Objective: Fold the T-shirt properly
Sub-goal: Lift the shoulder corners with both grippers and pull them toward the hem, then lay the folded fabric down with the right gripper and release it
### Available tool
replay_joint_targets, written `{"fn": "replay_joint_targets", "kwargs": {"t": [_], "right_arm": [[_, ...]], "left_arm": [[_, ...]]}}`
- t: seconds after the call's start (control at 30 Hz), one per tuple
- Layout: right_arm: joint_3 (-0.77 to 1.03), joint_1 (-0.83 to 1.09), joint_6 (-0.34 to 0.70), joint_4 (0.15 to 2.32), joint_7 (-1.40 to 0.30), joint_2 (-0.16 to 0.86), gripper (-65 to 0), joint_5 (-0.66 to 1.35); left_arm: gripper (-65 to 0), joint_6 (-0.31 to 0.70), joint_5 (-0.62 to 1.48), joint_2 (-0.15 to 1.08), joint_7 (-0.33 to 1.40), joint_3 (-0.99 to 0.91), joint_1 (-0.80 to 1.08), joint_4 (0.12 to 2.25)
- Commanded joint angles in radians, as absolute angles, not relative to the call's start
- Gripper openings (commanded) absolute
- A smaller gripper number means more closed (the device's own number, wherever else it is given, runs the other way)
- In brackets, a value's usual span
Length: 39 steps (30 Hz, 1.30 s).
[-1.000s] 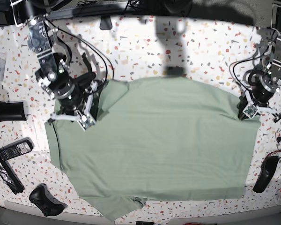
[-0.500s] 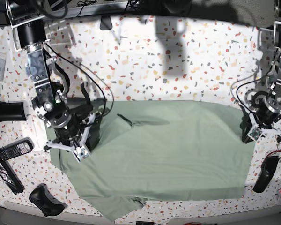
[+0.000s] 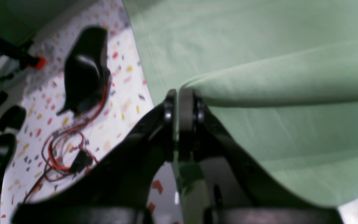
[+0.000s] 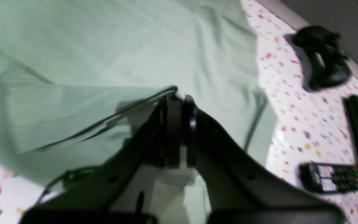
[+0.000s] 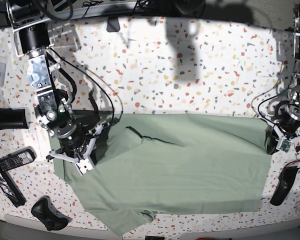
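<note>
The T-shirt (image 5: pixel 175 165) lies on the speckled surface (image 5: pixel 190 70). Both sets of fingers, left (image 3: pixel 182 102) and right (image 4: pixel 177 102), pinch its folded-over edge tight. Uneven pulling could make the fold crooked.

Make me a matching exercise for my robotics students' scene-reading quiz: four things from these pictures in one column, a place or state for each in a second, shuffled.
Column 1:
1. T-shirt
2. left gripper
3. game controller
4. remote control

Column 2:
A. lies on the table beside the shirt's edge on the right arm's side
B. near the table's front corner, black
C. spread on the table, its far edge doubled over
D. shut on a fold of green cloth

Pairs: 1-C, 2-D, 3-B, 4-A
</note>
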<state>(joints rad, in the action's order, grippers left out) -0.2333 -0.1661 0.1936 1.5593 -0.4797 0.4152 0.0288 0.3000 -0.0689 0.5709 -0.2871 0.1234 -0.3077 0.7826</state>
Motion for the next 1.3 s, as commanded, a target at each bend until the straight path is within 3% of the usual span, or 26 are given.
{"fn": "replay_joint_targets", "kwargs": {"t": [0.0,0.17,0.33,0.63,0.9,1.27], "right_arm": [[-0.225,-0.192,0.171,1.574,-0.452,0.424,-65.0,0.030],[-0.225,-0.191,0.170,1.574,-0.448,0.422,-65.0,0.031],[-0.222,-0.200,0.155,1.549,-0.417,0.359,-65.0,0.030],[-0.222,-0.346,0.154,1.276,-0.358,0.231,-65.0,-0.053],[-0.222,-0.425,0.064,1.215,-0.360,0.226,-65.0,-0.052],[-0.222,-0.424,0.060,1.215,-0.366,0.225,-65.0,-0.054]], "left_arm": [[-65.0,0.292,-0.048,0.590,-0.311,0.115,-0.333,0.796],[-65.0,0.292,-0.047,0.590,-0.311,0.115,-0.332,0.796],[-65.0,0.294,-0.047,0.582,-0.312,0.115,-0.332,0.796],[-65.0,0.295,-0.052,0.552,-0.308,0.115,-0.332,0.796],[-65.0,0.295,-0.051,0.546,-0.304,0.115,-0.332,0.796],[-65.0,0.295,-0.051,0.546,-0.305,0.115,-0.332,0.796]]}}
